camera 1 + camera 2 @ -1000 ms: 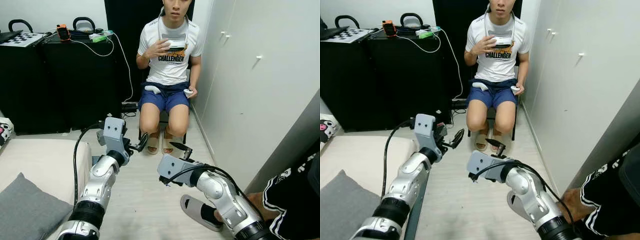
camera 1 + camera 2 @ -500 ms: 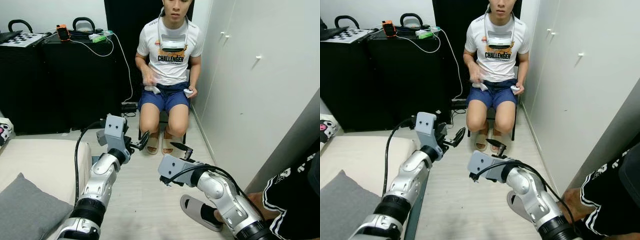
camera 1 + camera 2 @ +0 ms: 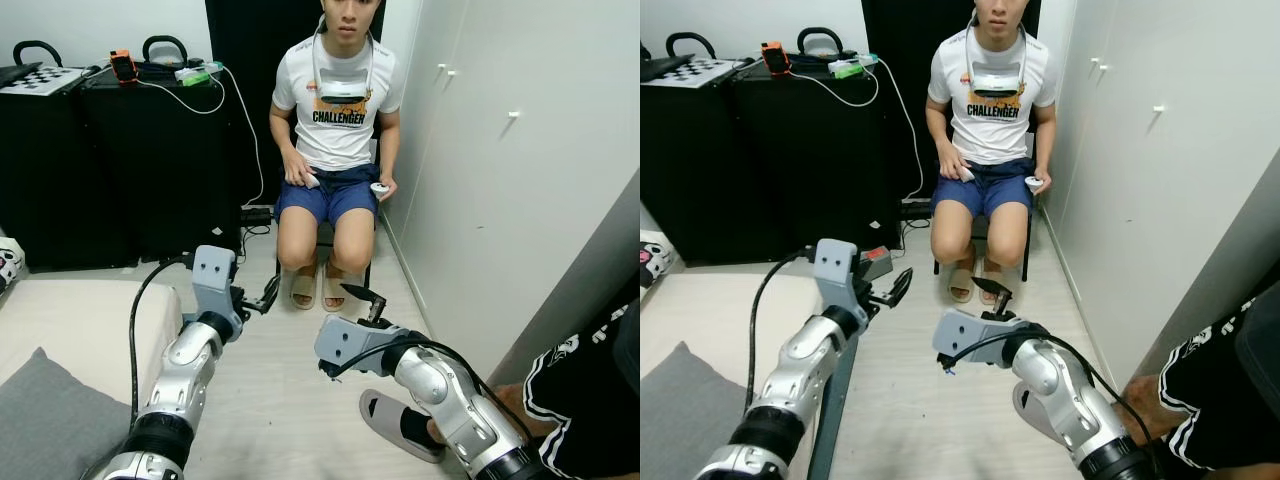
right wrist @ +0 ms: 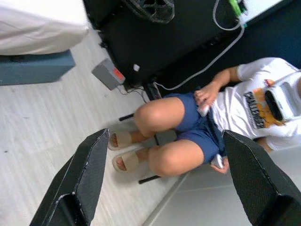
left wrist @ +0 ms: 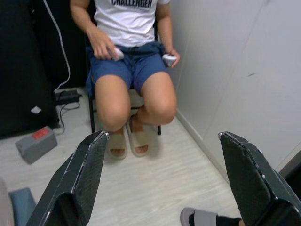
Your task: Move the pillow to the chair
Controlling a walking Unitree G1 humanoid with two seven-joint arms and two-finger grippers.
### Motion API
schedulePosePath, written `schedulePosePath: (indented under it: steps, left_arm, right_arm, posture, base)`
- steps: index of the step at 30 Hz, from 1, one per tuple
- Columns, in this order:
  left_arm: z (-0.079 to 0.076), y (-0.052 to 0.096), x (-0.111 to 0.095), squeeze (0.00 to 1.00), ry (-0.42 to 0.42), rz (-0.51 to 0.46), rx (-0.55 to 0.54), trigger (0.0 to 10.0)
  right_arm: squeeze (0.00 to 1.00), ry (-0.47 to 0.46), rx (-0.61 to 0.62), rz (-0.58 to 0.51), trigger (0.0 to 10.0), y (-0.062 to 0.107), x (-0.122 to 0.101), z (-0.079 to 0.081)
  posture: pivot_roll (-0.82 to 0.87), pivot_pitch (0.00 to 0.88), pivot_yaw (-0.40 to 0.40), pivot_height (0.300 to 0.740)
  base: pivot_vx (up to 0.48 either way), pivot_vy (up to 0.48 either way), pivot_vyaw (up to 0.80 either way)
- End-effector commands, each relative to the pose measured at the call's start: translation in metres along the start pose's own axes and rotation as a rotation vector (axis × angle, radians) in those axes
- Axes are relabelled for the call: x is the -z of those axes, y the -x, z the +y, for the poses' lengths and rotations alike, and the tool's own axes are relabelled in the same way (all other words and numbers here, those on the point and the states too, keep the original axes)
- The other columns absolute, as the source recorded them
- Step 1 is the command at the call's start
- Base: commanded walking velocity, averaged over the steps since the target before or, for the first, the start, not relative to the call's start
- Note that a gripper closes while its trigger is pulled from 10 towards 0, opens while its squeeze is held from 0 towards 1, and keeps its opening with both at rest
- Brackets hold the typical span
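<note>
Now both grippers, left (image 3: 268,296) and right (image 3: 372,297), hang open before the seated person (image 3: 335,150); probably the grey pillow (image 3: 45,425) lies near left.

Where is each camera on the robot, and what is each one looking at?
Left eye view: on the head, looking down at both arms, the left claw, the right claw and the grey pillow.
Right eye view: same head, same scene.
Left wrist view: looks past its black fingers at the seated person.
Right wrist view: looks past its own fingers at that person.
All four share the person.
</note>
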State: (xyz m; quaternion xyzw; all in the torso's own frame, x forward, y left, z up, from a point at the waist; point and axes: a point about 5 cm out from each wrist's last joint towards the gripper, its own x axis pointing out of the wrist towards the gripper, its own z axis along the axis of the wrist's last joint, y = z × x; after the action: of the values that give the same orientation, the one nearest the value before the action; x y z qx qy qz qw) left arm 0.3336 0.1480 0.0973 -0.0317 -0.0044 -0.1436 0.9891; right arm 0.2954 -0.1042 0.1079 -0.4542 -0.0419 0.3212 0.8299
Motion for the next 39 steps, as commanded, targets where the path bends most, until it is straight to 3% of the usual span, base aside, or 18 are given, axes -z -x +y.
schedulePosePath:
  steps: [1,7,8,9,11,12,15,17,18,19,20,22,25,27,32,34,39]
  left_arm:
    - [0.004,0.005,0.008,0.00,-0.015,0.030,-0.010,10.0]
    - [0.009,0.011,0.016,0.00,-0.004,0.060,-0.040,10.0]
    - [0.012,0.013,0.019,0.00,0.005,0.071,-0.053,10.0]
    - [0.012,0.013,0.019,0.00,0.005,0.071,-0.053,10.0]
    - [0.020,0.016,0.024,0.00,0.014,0.098,-0.085,10.0]
    - [0.020,0.016,0.024,0.00,0.014,0.098,-0.085,10.0]
    - [0.034,0.025,0.038,0.00,0.037,0.162,-0.141,10.0]
    - [0.034,0.025,0.038,0.00,0.037,0.162,-0.141,10.0]
    - [0.036,0.027,0.042,0.00,0.043,0.178,-0.154,10.0]
    - [0.036,0.027,0.042,0.00,0.043,0.178,-0.154,10.0]
    - [0.039,0.031,0.048,0.00,0.058,0.204,-0.176,10.0]
    - [0.044,0.042,0.066,0.00,0.078,0.292,-0.230,10.0]
    - [0.045,0.047,0.072,0.00,0.090,0.323,-0.251,10.0]
    - [0.044,0.057,0.086,0.00,0.109,0.393,-0.286,10.0]
    - [0.041,0.061,0.095,0.00,0.128,0.438,-0.311,10.0]
    - [0.041,0.061,0.095,0.00,0.128,0.438,-0.311,10.0]
    - [0.033,0.057,0.099,0.00,0.139,0.454,-0.310,10.0]
  right_arm:
    - [0.00,-0.012,-0.017,-0.006,10.0,-0.001,0.001,0.001]
    - [0.00,0.004,0.063,-0.002,10.0,0.002,0.002,-0.005]
    - [0.00,-0.076,0.105,0.025,10.0,0.006,0.007,-0.010]
    - [0.00,-0.076,0.105,0.025,10.0,0.006,0.007,-0.010]
    - [0.00,-0.330,0.246,0.073,10.0,0.018,0.025,-0.024]
    - [0.00,-0.330,0.246,0.073,10.0,0.018,0.025,-0.024]
    - [0.00,-0.633,0.534,0.269,10.0,0.055,0.084,-0.047]
    - [0.00,-0.633,0.534,0.269,10.0,0.055,0.084,-0.047]
    - [0.00,-0.701,0.588,0.321,10.0,0.064,0.098,-0.047]
    - [0.00,-0.701,0.588,0.321,10.0,0.064,0.098,-0.047]
    - [0.00,-0.735,0.568,0.390,10.0,0.072,0.114,-0.041]
    - [0.00,-0.896,0.568,0.538,10.0,0.092,0.147,-0.016]
    - [0.00,-0.935,0.578,0.589,10.0,0.100,0.156,-0.005]
    - [0.00,-1.021,0.572,0.708,10.0,0.111,0.169,0.027]
    - [0.00,-1.094,0.575,0.776,10.0,0.118,0.174,0.050]
    - [0.00,-1.094,0.575,0.776,10.0,0.118,0.174,0.050]
    - [0.00,-1.188,0.528,0.741,10.0,0.111,0.173,0.068]
  posture:
    - [-0.02,0.000,-0.001,0.740]
    - [-0.02,0.000,-0.002,0.740]
    - [-0.03,0.000,-0.001,0.740]
    - [-0.03,0.000,-0.001,0.740]
    - [-0.03,0.000,0.003,0.740]
    - [-0.03,0.000,0.003,0.740]
    - [-0.04,0.000,0.005,0.740]
    - [-0.04,0.000,0.005,0.740]
    - [-0.04,0.000,0.004,0.740]
    - [-0.04,0.000,0.004,0.740]
    - [-0.04,0.000,0.002,0.740]
    - [-0.04,0.000,0.002,0.740]
    - [-0.04,0.000,0.002,0.740]
    - [-0.04,0.000,0.006,0.740]
    - [-0.04,0.000,0.010,0.740]
    - [-0.04,0.000,0.010,0.740]
    - [-0.04,0.001,0.008,0.740]
  base:
    - [0.000,0.000,0.00]
    - [0.000,0.000,0.00]
    - [0.000,0.000,0.00]
    - [0.000,0.000,0.00]
    - [0.000,0.000,0.00]
    - [0.000,0.000,0.00]
    - [0.000,0.000,0.00]
    - [0.000,0.000,0.00]
    - [0.000,0.000,0.00]
    - [0.000,0.000,0.00]
    - [0.000,0.000,0.00]
    - [0.000,0.000,0.00]
    - [0.000,0.000,0.00]
    - [0.000,0.000,0.00]
    - [0.000,0.000,0.00]
    - [0.000,0.000,0.00]
    - [0.000,0.000,0.00]
